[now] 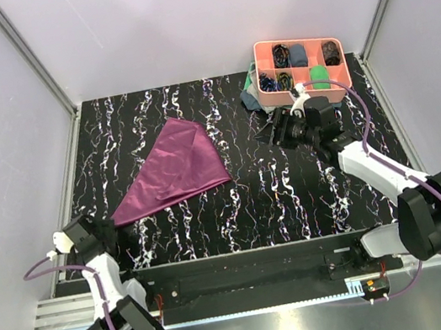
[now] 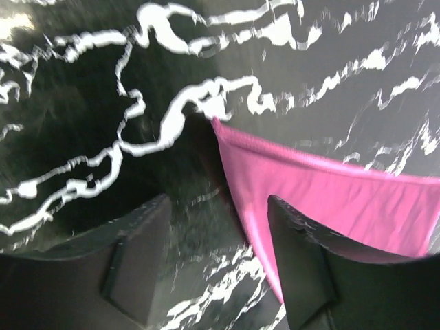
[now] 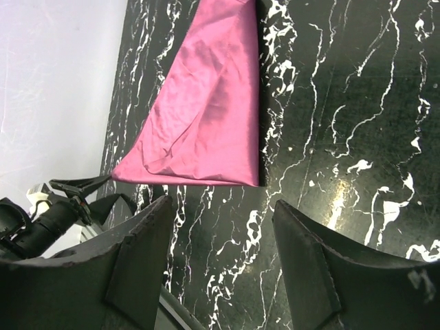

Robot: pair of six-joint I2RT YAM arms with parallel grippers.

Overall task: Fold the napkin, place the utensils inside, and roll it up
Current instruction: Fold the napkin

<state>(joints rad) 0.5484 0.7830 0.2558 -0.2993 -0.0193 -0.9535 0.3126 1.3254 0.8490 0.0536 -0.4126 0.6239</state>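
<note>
The plum-purple napkin lies folded into a triangle on the black marbled table, left of centre. Its near-left tip shows in the left wrist view, and most of the cloth shows in the right wrist view. My left gripper is open and empty, low at that tip, with one finger over the cloth's edge. My right gripper is open and empty, held above the table right of the napkin, near the pink tray. The spoon and fork are not in view.
A pink compartment tray with small dark and green cloth rolls stands at the back right. A teal-green cloth lies beside its left side. White walls and metal posts close in the table on three sides.
</note>
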